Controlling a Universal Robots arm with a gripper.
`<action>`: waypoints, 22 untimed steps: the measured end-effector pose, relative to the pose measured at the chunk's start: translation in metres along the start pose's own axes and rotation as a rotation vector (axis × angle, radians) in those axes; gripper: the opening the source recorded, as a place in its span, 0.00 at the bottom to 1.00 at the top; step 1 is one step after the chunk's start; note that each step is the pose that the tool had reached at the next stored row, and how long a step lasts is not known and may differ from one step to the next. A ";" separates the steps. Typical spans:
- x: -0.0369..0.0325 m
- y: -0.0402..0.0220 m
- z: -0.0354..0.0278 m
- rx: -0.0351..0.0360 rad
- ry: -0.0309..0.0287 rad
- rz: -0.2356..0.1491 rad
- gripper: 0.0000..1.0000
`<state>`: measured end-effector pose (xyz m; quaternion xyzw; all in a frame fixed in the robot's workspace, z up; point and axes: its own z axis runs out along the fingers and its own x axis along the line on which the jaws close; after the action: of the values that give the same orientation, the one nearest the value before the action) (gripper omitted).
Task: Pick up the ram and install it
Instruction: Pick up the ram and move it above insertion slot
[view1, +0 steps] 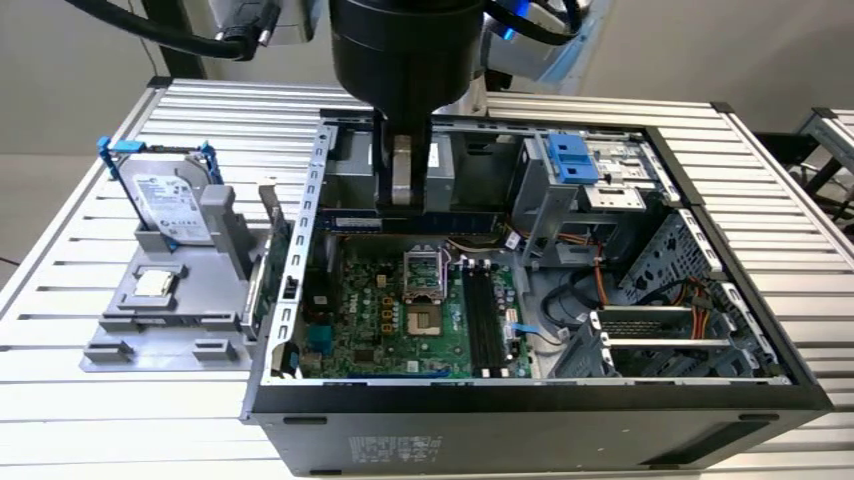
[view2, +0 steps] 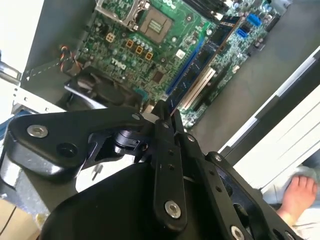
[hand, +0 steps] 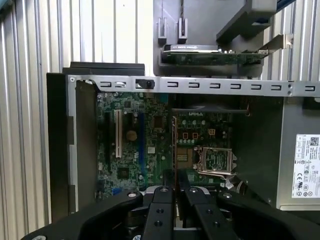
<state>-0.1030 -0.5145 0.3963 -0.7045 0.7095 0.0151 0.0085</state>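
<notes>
The ram (view1: 447, 219) is a long dark bluish stick that hangs level under my gripper (view1: 404, 203), which is shut on its middle. It hovers over the back part of the open computer case (view1: 534, 400), above the green motherboard (view1: 387, 320). The black memory slots (view1: 483, 315) lie further forward on the board, beside the processor socket (view1: 422, 290). In the first wrist view the ram (hand: 174, 150) shows edge-on as a thin line running out from between the fingers (hand: 162, 200). In the second wrist view my gripper (view2: 166, 117) is pinched together over the board.
On the exterior view's left, a grey holder (view1: 134, 340) carries a silver hard drive in a blue frame (view1: 167, 200) and a small square chip (view1: 154, 285). Inside the case are a blue drive bay (view1: 574, 160) and cables (view1: 601, 290). A person's hand (view2: 297, 192) shows beside the table.
</notes>
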 end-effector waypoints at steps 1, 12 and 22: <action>0.0000 -0.0026 0.0000 0.0000 0.0000 0.000 0.00; -0.0002 -0.0325 -0.0003 0.0000 0.0000 0.000 0.00; -0.0004 -0.0611 -0.0005 0.0000 -0.0001 0.000 0.00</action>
<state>-0.0419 -0.5145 0.3962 -0.7045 0.7094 0.0151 0.0086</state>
